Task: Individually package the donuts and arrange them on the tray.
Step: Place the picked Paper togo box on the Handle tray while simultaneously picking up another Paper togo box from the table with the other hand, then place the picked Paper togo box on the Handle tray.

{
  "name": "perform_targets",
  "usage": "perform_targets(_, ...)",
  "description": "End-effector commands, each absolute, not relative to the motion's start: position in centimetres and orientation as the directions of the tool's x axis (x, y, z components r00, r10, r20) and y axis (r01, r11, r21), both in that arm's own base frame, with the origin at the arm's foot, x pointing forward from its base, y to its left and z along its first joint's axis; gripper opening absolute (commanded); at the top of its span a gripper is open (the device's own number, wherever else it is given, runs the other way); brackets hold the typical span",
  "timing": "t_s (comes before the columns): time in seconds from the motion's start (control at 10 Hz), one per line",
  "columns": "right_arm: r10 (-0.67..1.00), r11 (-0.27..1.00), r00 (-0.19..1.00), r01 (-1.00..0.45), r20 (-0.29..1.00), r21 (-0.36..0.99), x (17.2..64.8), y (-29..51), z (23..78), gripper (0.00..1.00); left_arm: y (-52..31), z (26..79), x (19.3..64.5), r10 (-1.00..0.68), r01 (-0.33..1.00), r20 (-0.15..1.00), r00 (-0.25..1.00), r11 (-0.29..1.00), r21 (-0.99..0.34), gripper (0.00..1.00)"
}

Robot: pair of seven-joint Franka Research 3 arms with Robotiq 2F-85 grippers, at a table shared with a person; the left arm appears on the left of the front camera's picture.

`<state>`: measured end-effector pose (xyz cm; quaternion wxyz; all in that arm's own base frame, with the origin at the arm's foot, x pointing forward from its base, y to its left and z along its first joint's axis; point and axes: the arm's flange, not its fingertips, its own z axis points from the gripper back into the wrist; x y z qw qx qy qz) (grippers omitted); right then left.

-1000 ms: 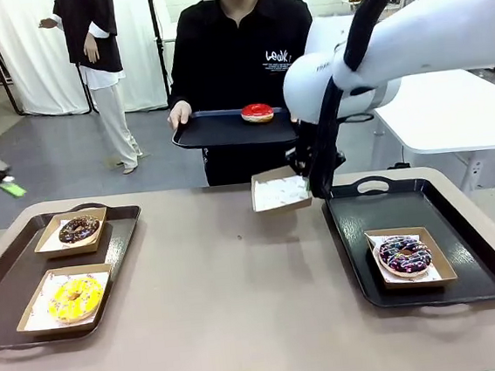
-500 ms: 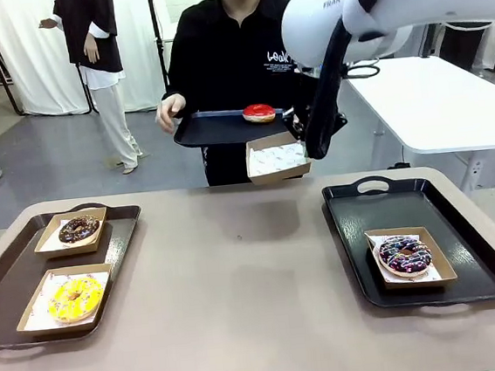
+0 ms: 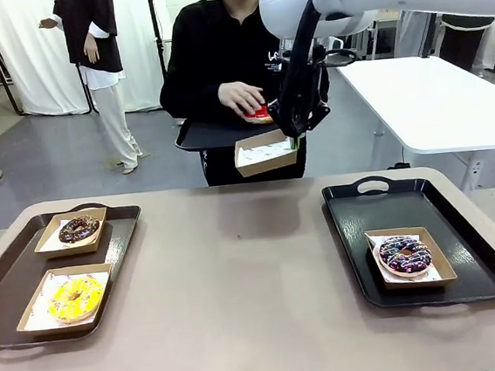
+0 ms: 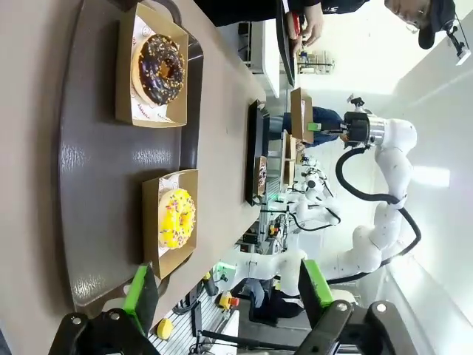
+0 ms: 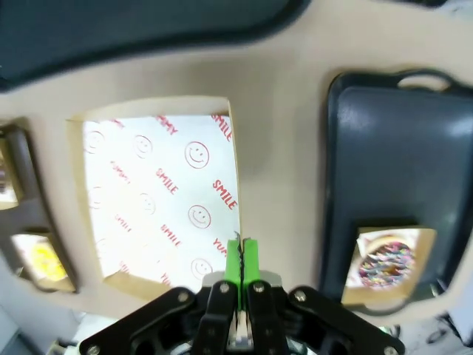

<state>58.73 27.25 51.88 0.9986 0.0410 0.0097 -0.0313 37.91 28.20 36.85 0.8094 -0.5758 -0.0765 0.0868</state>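
My right gripper (image 3: 295,134) (image 5: 242,253) is shut on the edge of an empty paper-lined box (image 3: 265,153) (image 5: 159,200), held in the air just below the person's black tray (image 3: 212,136). The person's hand (image 3: 241,97) grips the red donut (image 3: 261,112) on that tray. The purple sprinkled donut (image 3: 404,255) (image 5: 388,260) sits boxed on the right tray (image 3: 484,272). The chocolate donut (image 3: 79,229) (image 4: 161,68) and yellow donut (image 3: 74,298) (image 4: 176,218) sit boxed on the left tray (image 3: 3,292). My left gripper (image 4: 229,296) is open off to the left of that tray.
The brown tabletop (image 3: 241,300) between the two trays is bare. A white table (image 3: 450,104) stands at the back right. Another person (image 3: 93,42) stands far off at the back left.
My right arm has lifted the empty box up and leftward to the person's tray. The person's hand has come across onto the red donut.
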Motion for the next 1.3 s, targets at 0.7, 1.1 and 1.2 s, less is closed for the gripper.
perform_targets(0.7, -0.076, 0.994, 0.994, 0.081, -0.075, 0.071, 61.2, 27.8, 52.3, 0.00, 28.1, 37.4, 37.8, 0.223, -0.042, 0.035, 0.974, 0.331, -0.943, 1.00)
perform_targets(1.1, -0.076, 0.994, 0.994, 0.081, -0.075, 0.071, 61.2, 27.8, 52.3, 0.00, 28.1, 37.4, 37.8, 0.223, -0.042, 0.035, 0.974, 0.331, -0.943, 1.00)
perform_targets(1.2, -0.076, 0.994, 0.994, 0.081, -0.075, 0.071, 61.2, 27.8, 52.3, 0.00, 28.1, 37.4, 37.8, 0.223, -0.042, 0.035, 0.974, 0.331, -0.943, 1.00)
